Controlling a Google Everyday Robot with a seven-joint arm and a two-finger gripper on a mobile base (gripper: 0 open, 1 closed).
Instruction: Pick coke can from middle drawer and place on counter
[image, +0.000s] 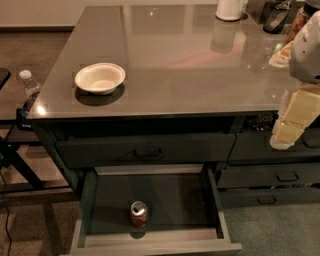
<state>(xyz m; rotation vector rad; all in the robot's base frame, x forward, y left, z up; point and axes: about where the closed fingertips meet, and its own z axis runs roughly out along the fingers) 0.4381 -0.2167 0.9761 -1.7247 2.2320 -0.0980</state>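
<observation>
The coke can (139, 213) is small and red-brown with a silver top. It stands upright on the dark floor of the open middle drawer (214, 202), near the drawer's front edge. The glossy grey counter (190, 65) lies above the drawers. My gripper (292, 122) hangs at the right edge of the view, pale and blocky, over the counter's front right edge. It is well to the right of and above the can.
A white bowl (100, 77) sits on the counter's left part. A white container (230, 9) and dark items stand at the back right. A clear plastic bottle (29, 87) stands left of the counter. The shut top drawer front (145, 150) has a bar handle. Narrower drawer fronts (280, 175) are at the right.
</observation>
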